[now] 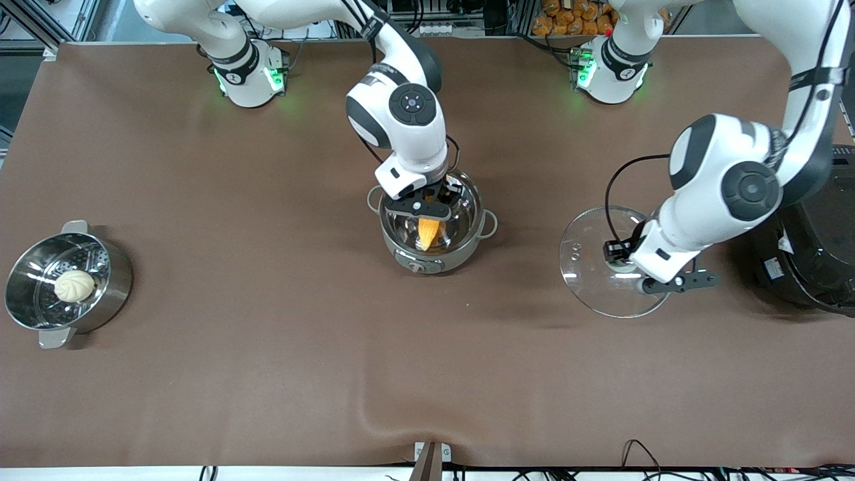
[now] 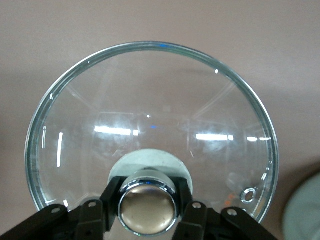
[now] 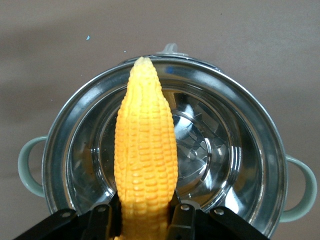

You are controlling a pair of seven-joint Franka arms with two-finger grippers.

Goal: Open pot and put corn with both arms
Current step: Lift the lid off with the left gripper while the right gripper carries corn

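The steel pot (image 1: pixel 401 230) with loop handles and a front dial stands open at the table's middle. My right gripper (image 1: pixel 427 212) is over it, shut on the yellow corn (image 1: pixel 428 232), whose pointed tip points toward the pot's front rim. In the right wrist view the corn (image 3: pixel 146 155) lies across the pot's opening (image 3: pixel 235 150) between the fingers. My left gripper (image 1: pixel 624 257) is shut on the knob (image 2: pixel 147 208) of the glass lid (image 1: pixel 588 267), toward the left arm's end of the table. The lid (image 2: pixel 150 110) fills the left wrist view.
A steel steamer pot (image 1: pixel 107 280) holding a white bun (image 1: pixel 74 285) stands toward the right arm's end of the table. A large black cooker (image 1: pixel 818 254) stands at the left arm's end, beside the glass lid.
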